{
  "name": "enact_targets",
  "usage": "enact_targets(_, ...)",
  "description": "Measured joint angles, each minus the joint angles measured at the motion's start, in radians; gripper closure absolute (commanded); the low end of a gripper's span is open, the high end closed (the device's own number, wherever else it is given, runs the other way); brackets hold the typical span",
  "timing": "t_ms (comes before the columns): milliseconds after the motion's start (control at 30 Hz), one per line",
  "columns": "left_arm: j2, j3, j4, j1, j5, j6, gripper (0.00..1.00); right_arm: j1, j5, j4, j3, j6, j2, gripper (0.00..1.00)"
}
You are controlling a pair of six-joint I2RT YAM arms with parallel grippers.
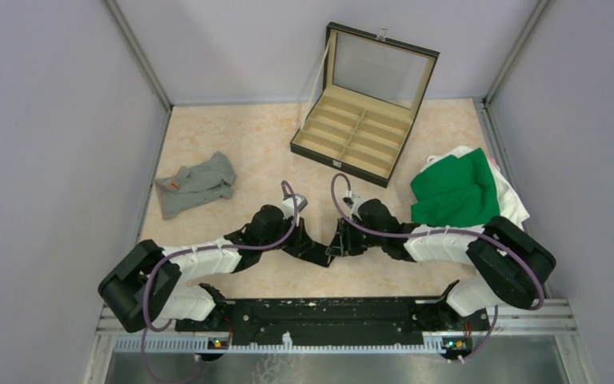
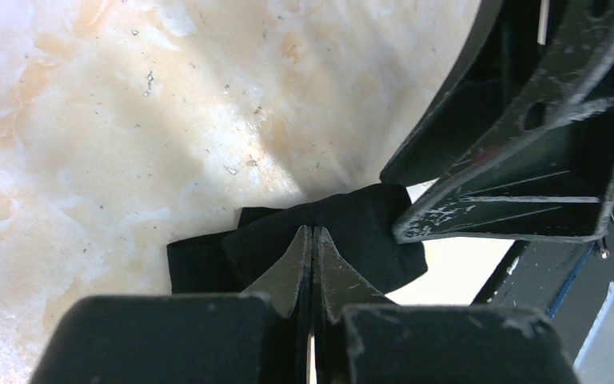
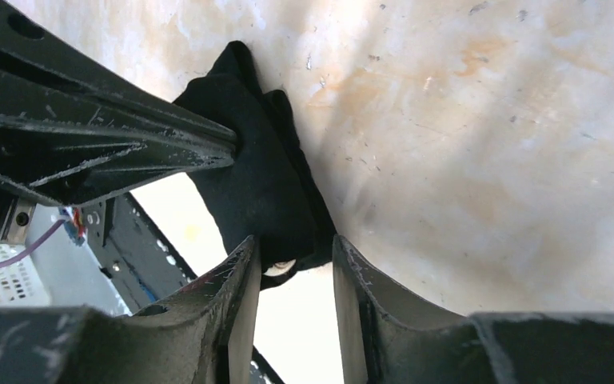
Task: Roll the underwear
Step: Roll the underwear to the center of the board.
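The black underwear (image 1: 313, 250) lies bunched on the table between my two grippers. My left gripper (image 2: 313, 232) is shut, its tips pinching a pucker of the black underwear (image 2: 368, 232). My right gripper (image 3: 292, 250) is open, its jaws standing apart on either side of one end of the black underwear (image 3: 256, 184). In the top view the left gripper (image 1: 307, 242) and right gripper (image 1: 338, 244) nearly meet over the cloth. The heather grey underwear (image 1: 196, 184), with its small orange label, lies crumpled at the left of the table.
An open compartmented case (image 1: 353, 136) stands at the back centre with its lid raised. A heap of green and white cloth (image 1: 457, 192) lies at the right, beside the right arm. Grey walls close in both sides of the table.
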Motion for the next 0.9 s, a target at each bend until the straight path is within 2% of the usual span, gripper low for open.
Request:
enact_targets(133,0.014,-0.006,0.027,0.000,-0.011,-0.014,1.00,-0.002,0.037,-0.059,-0.005,-0.024,-0.051,0.59)
enact_targets(333,0.014,-0.019,0.049,0.000,-0.028,-0.022,1.00,-0.004,0.095,-0.144,-0.005,-0.117,-0.140,0.49)
enact_targets(467,0.014,-0.026,0.062,0.000,-0.029,-0.023,1.00,-0.004,0.108,-0.161,-0.003,-0.175,-0.183,0.50)
enact_targets(567,0.014,-0.032,0.072,0.000,-0.029,-0.026,1.00,-0.004,0.104,-0.168,0.014,-0.194,-0.190,0.58)
enact_targets(700,0.014,-0.035,0.081,0.000,-0.029,-0.029,1.00,-0.003,0.065,-0.124,0.029,-0.192,-0.190,0.76)
enact_targets(900,0.014,-0.040,0.089,0.000,-0.029,-0.032,1.00,0.019,-0.010,-0.023,0.029,-0.168,-0.183,0.87)
